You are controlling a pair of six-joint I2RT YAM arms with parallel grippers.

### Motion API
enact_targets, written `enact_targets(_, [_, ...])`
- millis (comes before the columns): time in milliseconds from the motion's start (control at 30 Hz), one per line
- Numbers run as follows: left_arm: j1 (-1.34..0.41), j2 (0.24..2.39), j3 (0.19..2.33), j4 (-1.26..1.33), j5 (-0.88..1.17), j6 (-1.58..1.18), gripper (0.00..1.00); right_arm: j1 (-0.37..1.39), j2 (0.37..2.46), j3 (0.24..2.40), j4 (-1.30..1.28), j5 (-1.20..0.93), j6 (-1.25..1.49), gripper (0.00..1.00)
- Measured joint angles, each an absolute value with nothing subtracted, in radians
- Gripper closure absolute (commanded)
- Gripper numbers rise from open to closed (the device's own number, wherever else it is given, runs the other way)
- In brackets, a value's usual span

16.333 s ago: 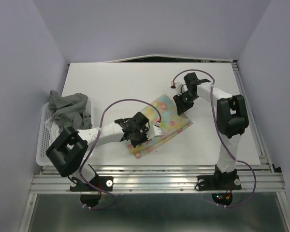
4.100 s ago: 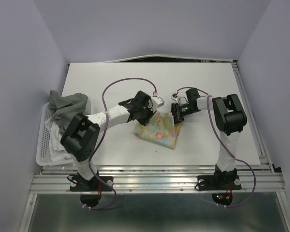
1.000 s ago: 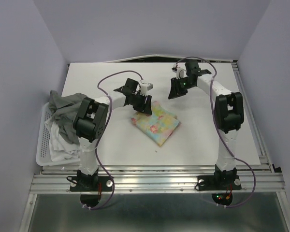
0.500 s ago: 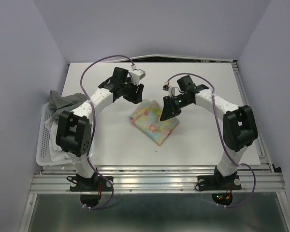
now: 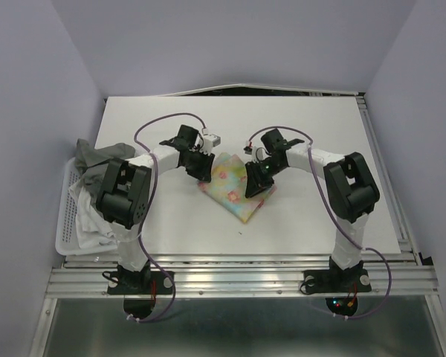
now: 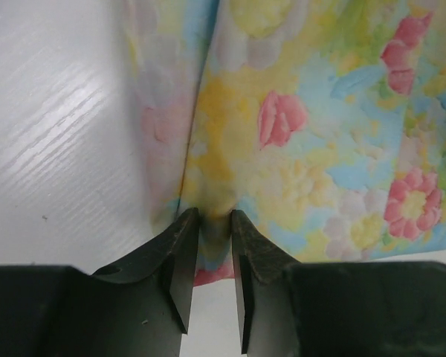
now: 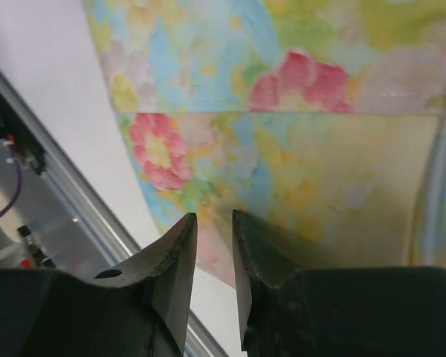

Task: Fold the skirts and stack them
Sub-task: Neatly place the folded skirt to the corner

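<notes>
Three skirts: floral skirt point(image 5: 234, 192) at worktop point(image 5: 171, 119) centre; grey skirt point(image 5: 97, 160) and white skirt point(image 5: 88, 219) in one left-edge basket point(image 5: 62, 242). Left gripper point(image 6: 214, 217) is opening at the floral skirt; whether the right gripper point(image 7: 214, 217) grips it, I cannot tell.

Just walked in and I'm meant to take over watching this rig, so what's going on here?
Both arms are working on the floral skirt, which lies folded small mid-table. The left gripper is opening at its left edge; the right gripper sits low over its right side, jaws narrow, grip unclear. The grey skirt and white cloth lie piled in the basket at the left, so nothing is stacked yet.
</notes>
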State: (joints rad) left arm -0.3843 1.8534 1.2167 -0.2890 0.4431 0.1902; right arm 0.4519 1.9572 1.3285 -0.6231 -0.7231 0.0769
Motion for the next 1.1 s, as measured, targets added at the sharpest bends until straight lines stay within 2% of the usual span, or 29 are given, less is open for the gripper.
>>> enact_targets(67, [-0.364,1.882,1.218,-0.277,0.437,0.171,0.6,0.451,1.963,1.325,-0.63,-0.668,0.059,0.7])
enact_targets(100, [-0.354,1.891,1.22,-0.274,0.437,0.16,0.49,0.449,1.964,1.324,-0.632,-0.643,0.047,0.71])
enact_targets(200, [-0.331,1.894,1.241,-0.281,0.466,0.158,0.36,0.441,1.964,1.305,-0.639,-0.56,0.004,0.72])
enact_targets(267, [-0.321,1.885,1.258,-0.282,0.481,0.168,0.33,0.428,1.964,1.294,-0.644,-0.527,-0.03,0.73])
enact_targets(300, [-0.318,1.873,1.261,-0.284,0.485,0.175,0.25,0.418,1.961,1.292,-0.65,-0.511,-0.055,0.74])
enact_targets(333, [-0.315,1.855,1.261,-0.292,0.488,0.184,0.13,0.413,1.956,1.291,-0.653,-0.499,-0.068,0.74])
enact_targets(367, [-0.314,1.824,1.261,-0.303,0.489,0.199,0.12,0.401,1.94,1.278,-0.651,-0.469,-0.103,0.75])
enact_targets(400, [-0.314,1.802,1.261,-0.31,0.49,0.199,0.02,0.392,1.928,1.269,-0.651,-0.45,-0.123,0.75])
enact_targets(667, [-0.315,1.463,1.253,-0.296,0.442,0.219,0.01,0.17,1.863,1.251,-0.687,-0.208,-0.326,0.74])
enact_targets(733, [-0.315,1.396,1.227,-0.272,0.404,0.216,0.01,0.088,1.868,1.291,-0.715,-0.157,-0.359,0.63])
enact_targets(767, [-0.315,1.374,1.216,-0.266,0.384,0.212,0.02,0.051,1.869,1.32,-0.726,-0.128,-0.369,0.48])
enact_targets(800, [-0.315,1.353,1.2,-0.258,0.355,0.207,0.01,0.013,1.87,1.353,-0.735,-0.112,-0.368,0.39])
enact_targets(900, [-0.315,1.308,1.161,-0.247,0.261,0.183,0.01,-0.047,1.857,1.441,-0.768,-0.127,-0.353,0.2])
enact_targets(1100, [-0.314,1.279,1.133,-0.232,0.145,0.145,0.01,0.014,1.742,1.449,-0.802,-0.258,-0.27,0.17])
